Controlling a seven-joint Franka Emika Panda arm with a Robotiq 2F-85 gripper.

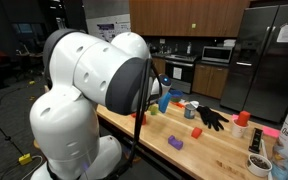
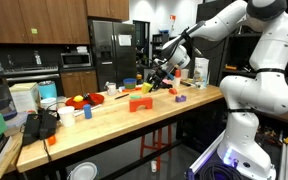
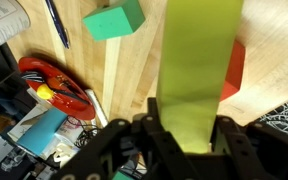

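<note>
Arm (image 2: 222,24) outstretched, fingers (image 3: 224,135) clamped tight

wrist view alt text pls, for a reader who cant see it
The gripper is shut on a long lime-green block, held over a wooden table. A green block lies on the table beyond it, a red block shows partly from behind the lime-green one, and a red plate sits at the left.

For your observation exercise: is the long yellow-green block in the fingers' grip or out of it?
In: the wrist view shows the long yellow-green block clamped between the two dark fingers.
</note>
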